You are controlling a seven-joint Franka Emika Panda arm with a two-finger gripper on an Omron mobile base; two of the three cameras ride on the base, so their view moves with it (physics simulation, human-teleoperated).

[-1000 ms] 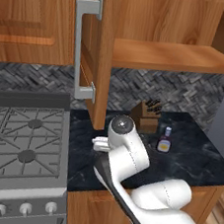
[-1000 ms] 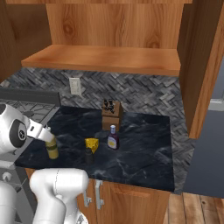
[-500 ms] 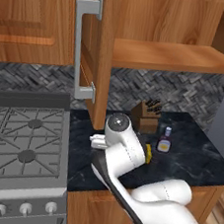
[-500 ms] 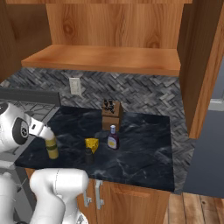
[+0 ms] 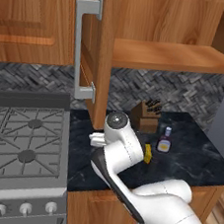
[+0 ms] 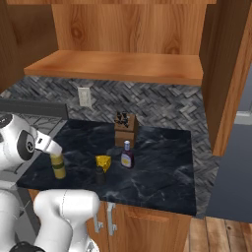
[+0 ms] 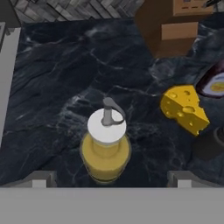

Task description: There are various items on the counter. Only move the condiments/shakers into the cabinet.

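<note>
The tall yellow bottle (image 7: 105,151) with a pale nozzle stands upright on the black counter (image 7: 57,87). My gripper (image 7: 111,178) hangs over it, open, one fingertip (image 7: 41,178) on each side of it and nothing held. From the right base view the yellow bottle (image 6: 58,165) sits near the counter's front left, under my hand. The black shaker (image 6: 100,175) stands in front of the cheese wedge (image 6: 103,161). The pale-capped purple bottle (image 6: 127,155) is beside them, in front of the knife block (image 6: 125,130). The wall cabinet's shelf (image 6: 118,66) is bare.
The cabinet door (image 5: 104,48) stands open with its grey handle (image 5: 80,50) towards me, above the counter's left end. A gas stove (image 5: 20,142) lies left of the counter. A wall outlet (image 6: 84,97) is on the backsplash. My own arm (image 5: 124,150) blocks much of the left base view.
My arm has shifted slightly above the yellow bottle. The jaws stay open. Nothing on the counter has moved.
</note>
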